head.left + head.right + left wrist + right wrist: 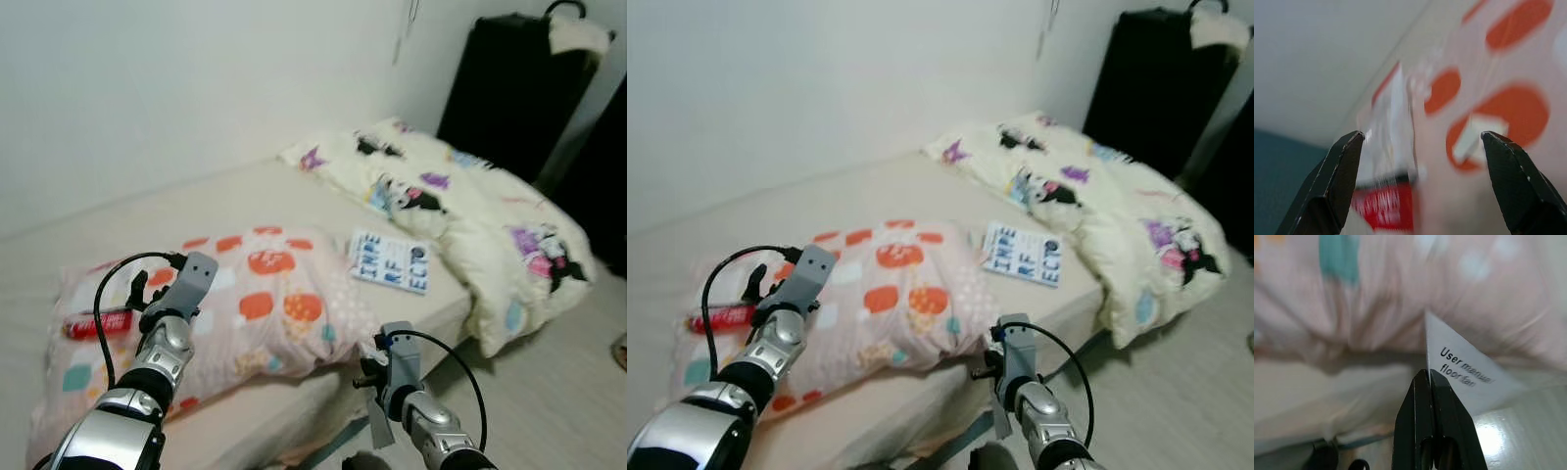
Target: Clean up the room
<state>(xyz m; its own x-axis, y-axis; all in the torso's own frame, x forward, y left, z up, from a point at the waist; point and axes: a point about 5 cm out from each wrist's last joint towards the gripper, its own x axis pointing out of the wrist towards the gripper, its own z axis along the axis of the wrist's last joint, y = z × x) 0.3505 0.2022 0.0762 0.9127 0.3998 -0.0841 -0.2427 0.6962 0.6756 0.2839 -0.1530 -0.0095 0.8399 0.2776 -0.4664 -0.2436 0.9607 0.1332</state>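
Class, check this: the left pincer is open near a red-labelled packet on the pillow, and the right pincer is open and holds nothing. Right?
One error: the right pincer is shut on a user manual, per the right wrist view. The left pincer is open by the packet on the pillow.

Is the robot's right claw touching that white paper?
Touching: the right wrist view shows the right gripper shut, its fingers pinching the user manual.

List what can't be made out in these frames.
- Red-labelled packet on the pillow: label text blurred in the left wrist view, too small in the eye views.
- User manual in the right gripper: the fingers hide its lower part.
- Book cover: letters blurred.
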